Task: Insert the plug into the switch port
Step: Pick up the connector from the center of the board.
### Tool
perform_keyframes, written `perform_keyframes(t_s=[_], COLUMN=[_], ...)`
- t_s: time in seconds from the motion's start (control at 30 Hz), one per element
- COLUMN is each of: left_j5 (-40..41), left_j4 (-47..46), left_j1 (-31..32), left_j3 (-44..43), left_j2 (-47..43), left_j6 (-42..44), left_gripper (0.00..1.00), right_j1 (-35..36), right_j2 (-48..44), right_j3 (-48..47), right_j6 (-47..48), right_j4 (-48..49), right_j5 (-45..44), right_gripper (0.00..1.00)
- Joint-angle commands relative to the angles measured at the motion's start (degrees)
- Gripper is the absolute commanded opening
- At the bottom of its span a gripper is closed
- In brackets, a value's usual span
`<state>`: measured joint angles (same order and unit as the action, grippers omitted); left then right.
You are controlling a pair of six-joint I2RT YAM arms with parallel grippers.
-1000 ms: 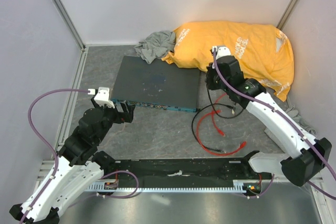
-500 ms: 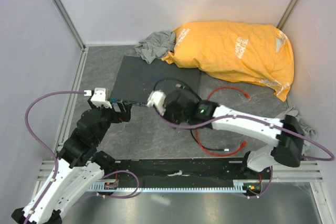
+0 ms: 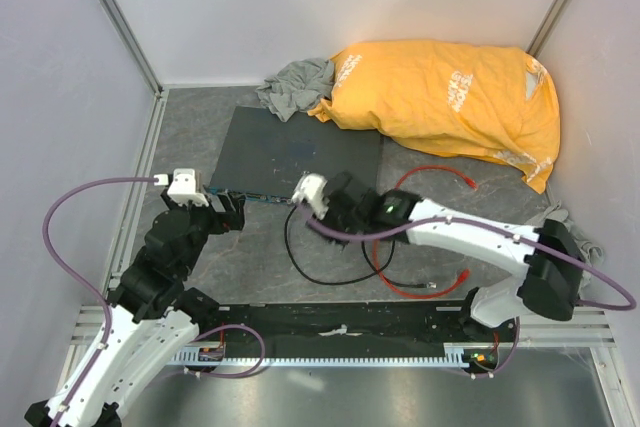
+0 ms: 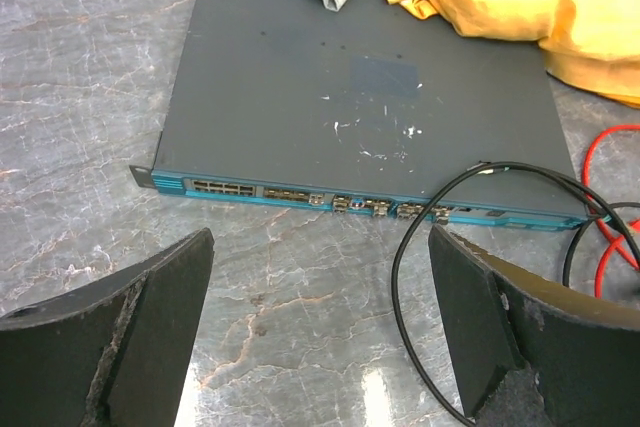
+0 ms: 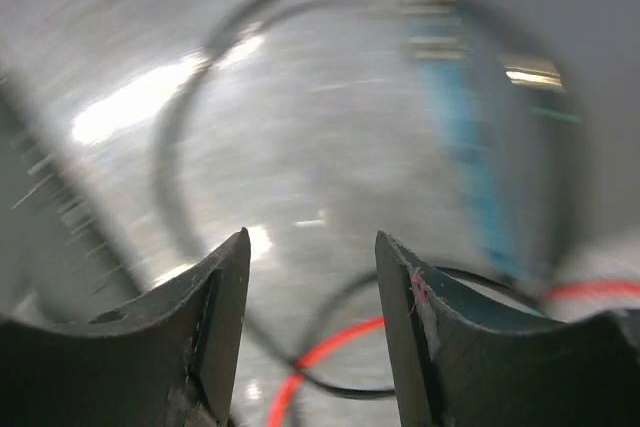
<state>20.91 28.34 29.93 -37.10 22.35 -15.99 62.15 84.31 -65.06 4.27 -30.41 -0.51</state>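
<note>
The switch point(image 3: 300, 152) is a flat dark grey box; the ports run in a row along its blue-green front edge point(image 4: 300, 193). The thin red cable point(image 3: 405, 282) lies on the floor right of the box. One small plug shows at its far tip point(image 3: 471, 179), another at its near tip point(image 3: 462, 275), and nothing holds either. My right gripper point(image 5: 310, 242) hovers open by the right part of the front edge point(image 3: 338, 209), jaws empty, with red and black cable on the floor beyond. My left gripper point(image 4: 320, 237) stands wide open and empty before the left part of the edge point(image 3: 232, 212).
A black cable point(image 3: 300, 257) loops on the floor in front of the switch, one end reaching its front right. An orange bag point(image 3: 450, 97) and a grey cloth point(image 3: 295, 82) lie behind. Walls close in on both sides. A black rail point(image 3: 340, 322) runs along the near edge.
My right arm swung from beside the orange bag to the switch front, bringing the black cable, then opened. The black loop dropped from the switch top to the floor. The left arm barely moved.
</note>
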Motion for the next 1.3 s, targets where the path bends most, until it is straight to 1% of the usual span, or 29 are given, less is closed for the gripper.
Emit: perform_keyframes(t_s=[0.0,0.03,0.07,0.1,0.2,0.23,0.27,0.33,0.4,0.5,0.7,0.97,1.13,1.27], left_j5=[-0.34,-0.77,-0.78,-1.04,-2.27,-2.45,-2.88,-3.5,-3.85,-4.03,-4.82,-5.44,-5.44,-5.7], left_j4=[-1.79,-1.79,-1.88,-1.88,-2.23,-2.23,-2.41,-2.41,-2.32,-2.32,-2.5,-2.5,-2.5,-2.5], left_j1=[-0.58,-0.66,-0.75,-0.84,-0.93,-1.02,-1.02,-1.02,-1.02,-1.1,-1.19,-1.46,-1.54,-1.72], left_j3=[0.19,0.1,0.1,0.1,0.19,0.28,0.19,0.36,0.19,0.28,0.28,0.28,0.28,0.28], left_j2=[1.99,2.17,2.43,2.78,3.4,3.58,3.67,4.1,4.28,4.02,4.19,4.72,4.81,5.16], left_j6=[-0.97,-0.97,-0.97,-0.97,-0.89,-0.89,-0.89,-0.8,-0.8,-0.71,-0.62,-0.62,-0.62,-0.54], left_gripper=[0.94,0.94,0.94,0.94,0.94,0.94,0.93,0.93,0.93,0.93,0.93,0.93,0.93,0.93], right_j1=[-10.98,-14.74,-16.43,-19.93,-25.13,-26.11,-26.99,-28.84,-29.98,-30.86,-30.95,-30.86,-30.51,-28.93], right_j2=[-3.81,-2.41,-1.18,0.22,7.59,8.93,10.24,13.4,15.08,18.42,18.7,22.12,20.72,20.98], right_j3=[-1.91,-2.61,-3.4,-4.37,-7.53,-9.28,-9.99,-11.84,-12.63,-12.82,-11.59,-11.49,-11.06,-11.32], right_j6=[0.12,0.64,0.3,-0.22,-0.84,-0.41,-0.32,0.82,2.93,6.88,10.66,11.02,10.84,11.37], right_j4=[3.6,4.22,4.66,4.57,5.01,5.01,5.36,5.89,6.16,5.98,3.43,1.94,1.68,0.53], right_j5=[-1.77,-2.64,-3.09,-2.92,0.24,0.34,3.04,4.81,4.39,6.56,12.02,13.34,14.49,13.61], right_gripper=[0.59,0.59,0.58,0.57,0.56,0.56,0.56,0.55,0.54,0.54,0.53,0.52,0.51,0.5])
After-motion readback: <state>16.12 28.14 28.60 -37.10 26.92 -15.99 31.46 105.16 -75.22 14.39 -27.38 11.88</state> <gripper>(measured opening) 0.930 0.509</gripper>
